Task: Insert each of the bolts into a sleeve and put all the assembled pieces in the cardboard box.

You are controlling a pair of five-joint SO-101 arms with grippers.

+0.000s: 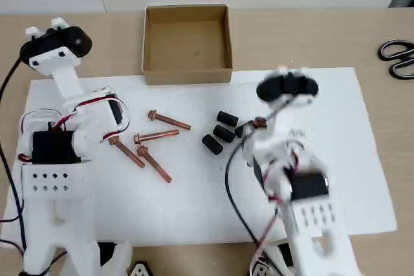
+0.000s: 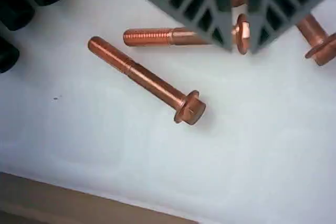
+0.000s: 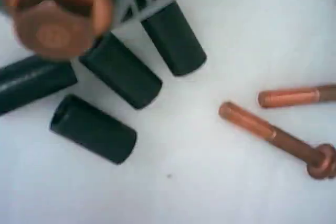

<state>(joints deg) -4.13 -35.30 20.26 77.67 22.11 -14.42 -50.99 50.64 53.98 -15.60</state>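
A white sheet covers the light wooden table, scissors near its edge.

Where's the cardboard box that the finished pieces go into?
In the high view, the cardboard box sits at the far edge of the white sheet, slightly left of centre, just beyond the loose copper bolts and black sleeves.

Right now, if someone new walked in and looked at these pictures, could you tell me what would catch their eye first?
Probably the right gripper, closed on a copper bolt right beside the cluster of black sleeves in the middle of the white sheet. Next come the four loose bolts scattered on the sheet towards the left arm, and the open cardboard box just beyond the sheet's far edge.
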